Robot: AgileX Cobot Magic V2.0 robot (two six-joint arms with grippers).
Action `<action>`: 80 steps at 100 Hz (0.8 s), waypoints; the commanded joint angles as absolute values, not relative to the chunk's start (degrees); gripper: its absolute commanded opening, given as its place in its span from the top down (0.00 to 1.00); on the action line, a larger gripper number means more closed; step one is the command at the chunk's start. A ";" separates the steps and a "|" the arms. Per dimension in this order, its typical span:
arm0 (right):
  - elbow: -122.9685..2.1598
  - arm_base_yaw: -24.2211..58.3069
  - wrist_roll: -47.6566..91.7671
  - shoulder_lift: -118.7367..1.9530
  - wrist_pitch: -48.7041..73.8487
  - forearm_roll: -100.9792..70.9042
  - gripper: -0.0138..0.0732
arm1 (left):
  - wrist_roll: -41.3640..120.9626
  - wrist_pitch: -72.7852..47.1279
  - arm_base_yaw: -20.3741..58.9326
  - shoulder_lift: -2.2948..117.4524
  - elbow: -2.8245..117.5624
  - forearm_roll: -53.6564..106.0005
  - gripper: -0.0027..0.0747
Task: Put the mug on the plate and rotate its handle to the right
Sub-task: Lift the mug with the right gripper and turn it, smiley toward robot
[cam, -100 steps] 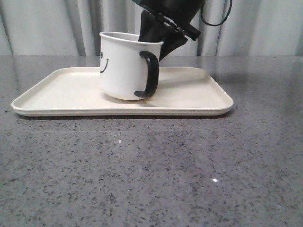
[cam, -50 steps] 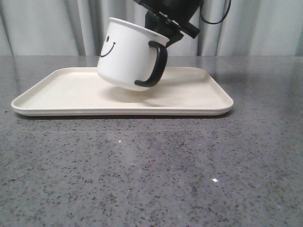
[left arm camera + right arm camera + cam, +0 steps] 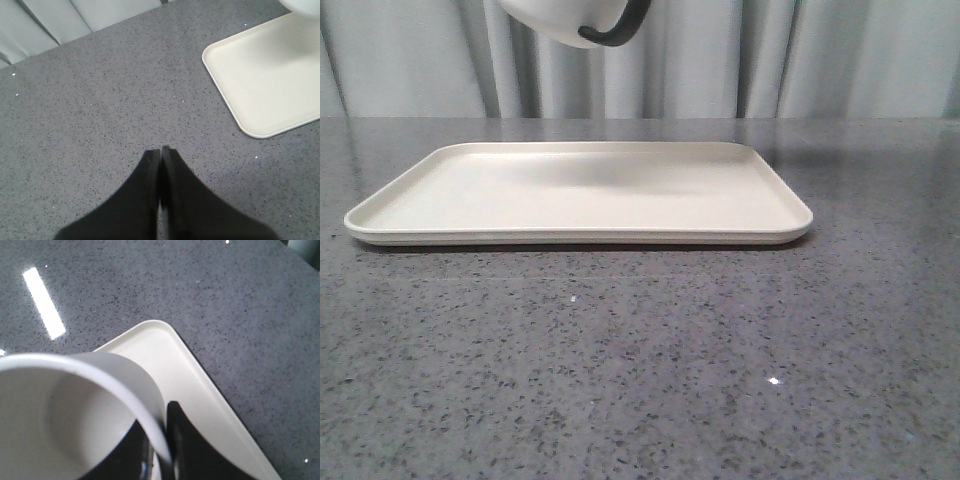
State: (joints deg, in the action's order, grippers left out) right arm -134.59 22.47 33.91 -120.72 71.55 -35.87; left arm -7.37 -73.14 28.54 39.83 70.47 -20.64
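- I see the mug [image 3: 565,18] hanging in the air well above the plate [image 3: 760,215], only its rounded white bottom and the lower curve of the glossy black handle [image 3: 620,33] showing at the top edge of the front view.
- In the right wrist view the mug [image 3: 60,415] fills the near side: a smooth white wall, a thin rim, and a hollow with nothing in it that I can make out.
- The right fingers [image 3: 167,450] pinch the mug's rim wall, one dark finger inside and one outside.
- The plate is a flat cream rectangle with rounded corners and a low raised rim; its matte surface carries only a soft shadow.
- It lies on a speckled grey stone-look tabletop [image 3: 640,380] with a slight gloss and small bright glints.
- The left fingers [image 3: 161,155] are pressed together with nothing between them, over bare tabletop beside the plate's corner [image 3: 250,127].
- Pale pleated curtains [image 3: 860,60] hang behind.
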 commanded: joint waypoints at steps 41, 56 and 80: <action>-136.63 25.94 51.29 -116.52 76.53 -38.29 0.97 | -7.90 -72.11 28.99 40.03 71.55 -21.62 0.99; -136.63 25.94 52.86 -116.52 76.53 -36.50 0.97 | -7.90 -72.11 28.99 40.03 71.55 -21.62 0.99; -135.88 25.94 54.88 -116.52 76.53 -33.17 0.97 | -7.90 -72.11 28.99 40.03 71.55 -21.62 0.99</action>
State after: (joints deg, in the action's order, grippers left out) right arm -134.68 26.02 53.58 -120.72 71.94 -32.19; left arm -7.37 -73.14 28.54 39.83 70.47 -20.64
